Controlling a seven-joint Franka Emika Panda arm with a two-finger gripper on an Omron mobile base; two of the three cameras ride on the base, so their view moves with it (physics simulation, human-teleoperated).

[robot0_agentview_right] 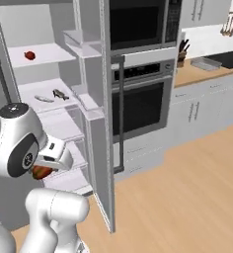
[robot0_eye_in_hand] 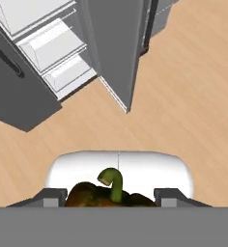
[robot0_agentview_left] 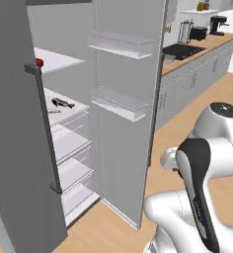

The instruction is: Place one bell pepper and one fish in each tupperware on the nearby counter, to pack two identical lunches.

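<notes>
Gripper [robot0_eye_in_hand: 111, 198] partly closed on a bell pepper [robot0_eye_in_hand: 104, 195], dark red-brown with a curled green stem, held between the two fingers above the wooden floor [robot0_eye_in_hand: 183, 96]. Fridge [robot0_agentview_left: 123, 99] stands open in front. On its shelves: a second red pepper [robot0_agentview_right: 30, 55] up top, two fish [robot0_agentview_right: 60, 94] (one dark, one pale) a shelf below. Counter [robot0_agentview_left: 207, 47] well apart, beyond the fridge.
</notes>
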